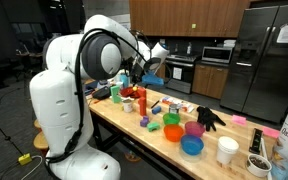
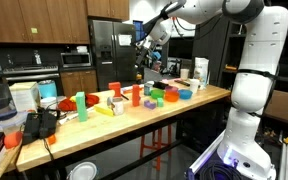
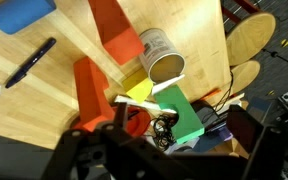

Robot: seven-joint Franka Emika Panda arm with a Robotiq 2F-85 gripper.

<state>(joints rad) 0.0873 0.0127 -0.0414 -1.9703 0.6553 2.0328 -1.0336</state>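
My gripper [image 3: 174, 152] hangs high above the wooden table [image 3: 54, 110], open and holding nothing; its dark fingers [image 3: 259, 140] frame the bottom of the wrist view. Below it lie a green block [image 3: 184, 112], a yellow piece [image 3: 136, 92], a red block [image 3: 89, 90], an orange block [image 3: 112, 35] and a tin can standing upright. A tangle of black cable [image 3: 164, 127] sits beside the green block. In both exterior views the gripper [image 1: 147, 66] [image 2: 144, 50] is raised over the cluttered far end of the table.
A black marker [image 3: 29, 62] and a blue object [image 3: 19, 15] lie on the wood. Nearer along the table are a black glove [image 1: 209, 118], a blue bowl [image 1: 191, 147], a white cup [image 1: 227, 150] and a pink bowl [image 1: 194, 129]. Round stools [image 3: 249, 40] stand past the table edge.
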